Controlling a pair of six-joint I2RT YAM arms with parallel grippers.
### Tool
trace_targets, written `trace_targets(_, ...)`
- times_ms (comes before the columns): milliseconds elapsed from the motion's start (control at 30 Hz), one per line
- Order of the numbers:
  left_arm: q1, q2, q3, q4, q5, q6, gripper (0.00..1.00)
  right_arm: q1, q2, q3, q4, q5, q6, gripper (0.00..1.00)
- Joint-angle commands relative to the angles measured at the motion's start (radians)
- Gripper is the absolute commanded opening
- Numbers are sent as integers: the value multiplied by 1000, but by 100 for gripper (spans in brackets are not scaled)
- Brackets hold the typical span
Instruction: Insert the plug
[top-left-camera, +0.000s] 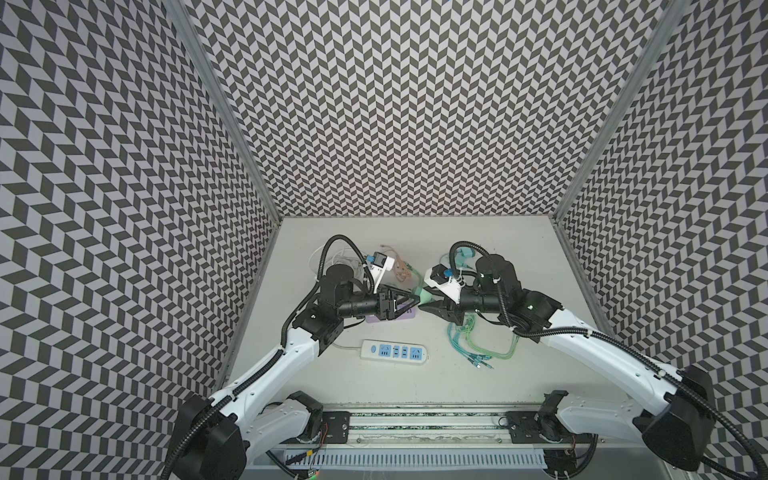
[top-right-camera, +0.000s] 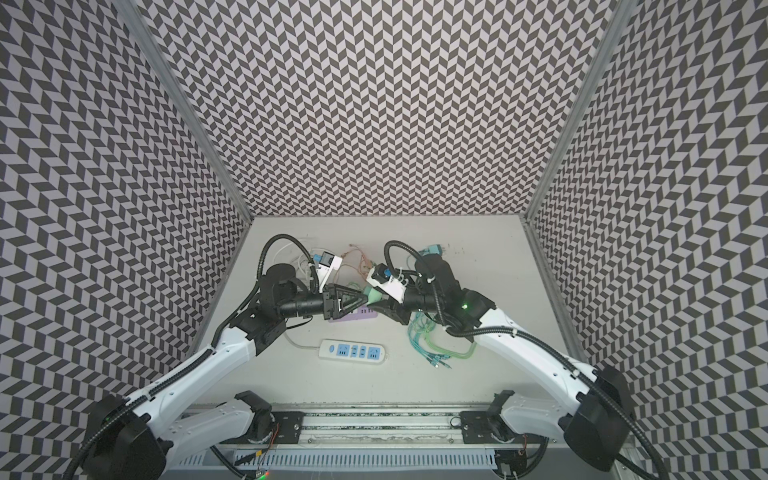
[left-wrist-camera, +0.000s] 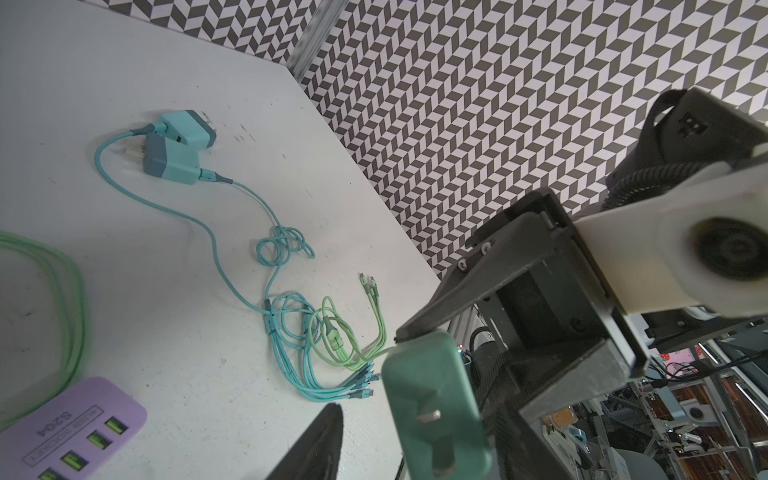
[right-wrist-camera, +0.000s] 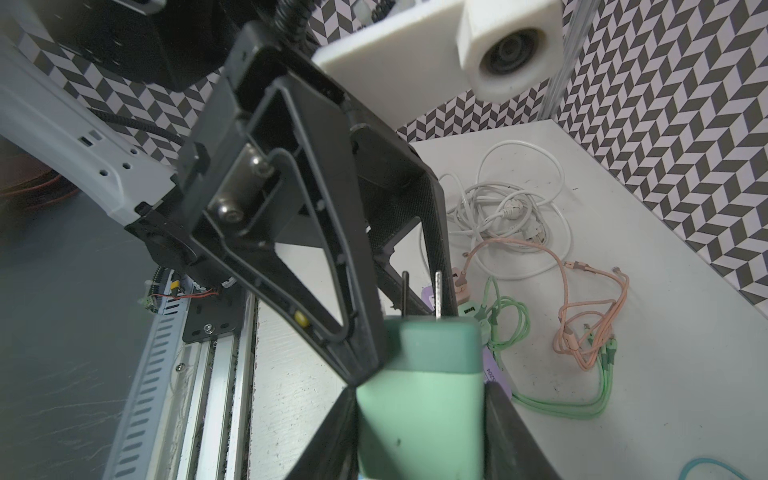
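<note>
White strip (top-left-camera: 393, 352) lies nearest; farther, mid-air by the purple strip (left-wrist-camera: 83, 407), right jaws pinch the plug (right-wrist-camera: 419, 415) while left jaws straddle it, spread: closing off-centre could twist it loose.

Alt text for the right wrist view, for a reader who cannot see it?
The right claw grips a green charger plug, its two metal prongs pointing away from the camera, with the left claw open around the pronged end. Beyond, a white cable, a pink cable and a green cable lie on the table.
</note>
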Motion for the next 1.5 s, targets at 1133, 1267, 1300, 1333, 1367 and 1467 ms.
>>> trace_targets(1133,-14,-10,19,66,-100,-8,0,32,-217,-77,89,152,277,59)
trace_targets(1267,-14,-17,12,96,-120,-10,0,32,-261,-136,150,137,386,61)
trace_targets(1300,-13,-20,7,110,-122,-12,0,32,-272,-152,165,129,412,61)
trace_targets(1333,-14,-23,3,129,-125,-17,0,31,-285,-174,189,118,442,62)
trace_targets(1367,-14,-27,-4,147,-128,-20,0,31,-300,-196,216,109,474,62)
trace_targets(1467,-14,-36,-16,197,-138,-30,0,30,-342,-262,297,82,559,63)
